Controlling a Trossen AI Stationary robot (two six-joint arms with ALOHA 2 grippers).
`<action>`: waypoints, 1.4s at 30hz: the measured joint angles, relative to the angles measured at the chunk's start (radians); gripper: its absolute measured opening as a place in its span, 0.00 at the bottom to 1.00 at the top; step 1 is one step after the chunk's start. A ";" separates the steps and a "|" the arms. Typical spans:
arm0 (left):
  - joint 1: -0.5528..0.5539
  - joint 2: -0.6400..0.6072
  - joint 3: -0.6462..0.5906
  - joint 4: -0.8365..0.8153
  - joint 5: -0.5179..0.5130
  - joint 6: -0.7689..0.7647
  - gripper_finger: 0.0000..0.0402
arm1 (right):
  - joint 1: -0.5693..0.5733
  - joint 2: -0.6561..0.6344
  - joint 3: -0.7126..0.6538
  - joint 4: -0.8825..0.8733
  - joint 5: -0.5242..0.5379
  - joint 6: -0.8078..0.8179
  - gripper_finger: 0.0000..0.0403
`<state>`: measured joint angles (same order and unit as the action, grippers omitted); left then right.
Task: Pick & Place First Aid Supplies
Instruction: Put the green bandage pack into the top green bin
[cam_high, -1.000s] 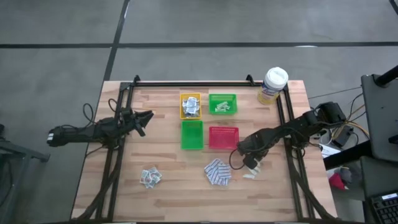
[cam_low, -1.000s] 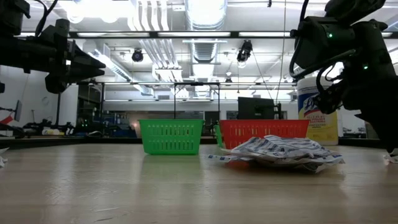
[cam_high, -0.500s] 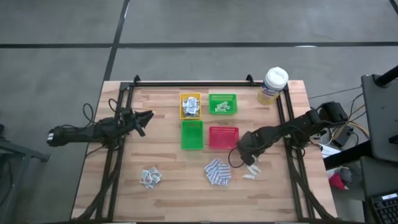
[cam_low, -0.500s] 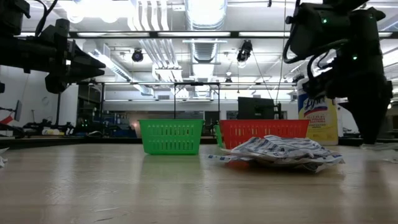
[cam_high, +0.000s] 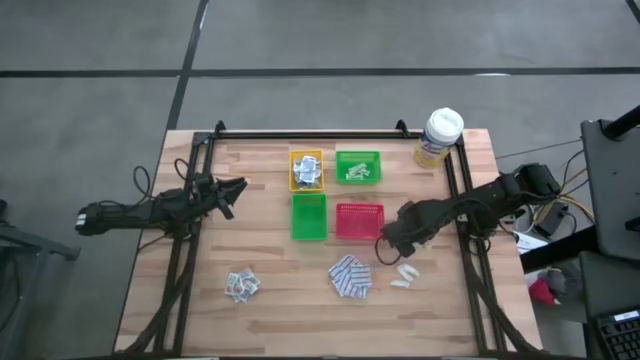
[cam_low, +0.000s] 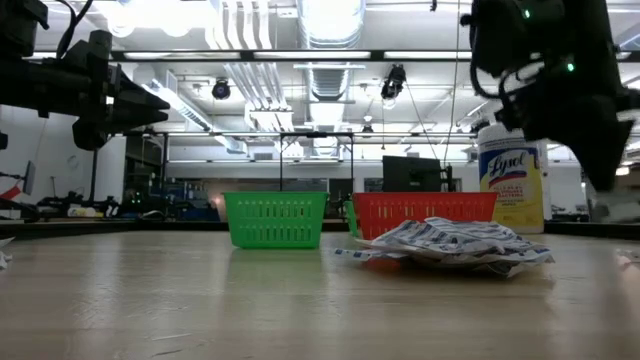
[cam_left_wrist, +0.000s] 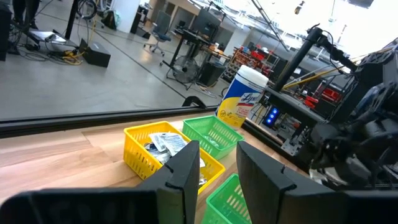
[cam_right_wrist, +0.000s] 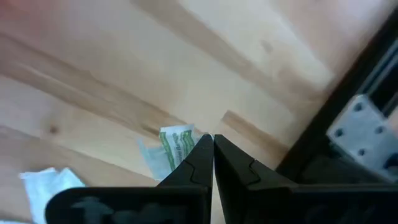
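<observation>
Wooden plank tabletop (cam_high: 270, 320). Blue-white pads (cam_high: 350, 277) piled at 6 o'clock; pale strips (cam_high: 404, 277) at 4. Right gripper (cam_right_wrist: 212, 151) jaws closed, apparently pinching green-printed strip (cam_right_wrist: 176, 142). Left gripper (cam_high: 238, 186) jaws part-open, empty, at 9. Beyond: workshop room, ceiling ducts.

Green strip (cam_right_wrist: 176, 144) partly hidden behind jaws.

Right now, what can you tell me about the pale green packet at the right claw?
The thin pale green-and-white paper strip packet looks pinched by one end between the shut tips of the right claw. It looks flat and slightly creased, with green print on white. It hangs above the wooden slatted table, beside another white packet lying below. In the high view it is hidden under the claw.
</observation>
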<state>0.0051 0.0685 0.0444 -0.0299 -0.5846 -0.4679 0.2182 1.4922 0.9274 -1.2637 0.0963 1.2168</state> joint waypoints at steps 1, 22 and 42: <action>0.000 0.000 0.000 0.000 0.000 0.000 0.27 | 0.000 0.000 0.019 -0.015 0.014 -0.010 0.02; 0.000 0.000 0.000 0.000 0.000 0.000 0.27 | 0.011 0.265 0.158 -0.192 0.233 -0.242 0.02; 0.000 0.000 0.000 0.001 0.000 0.000 0.27 | 0.032 0.376 0.390 -0.300 0.412 -0.200 0.02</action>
<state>0.0051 0.0685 0.0448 -0.0290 -0.5842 -0.4676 0.2502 1.8681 1.3176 -1.5642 0.5081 1.0171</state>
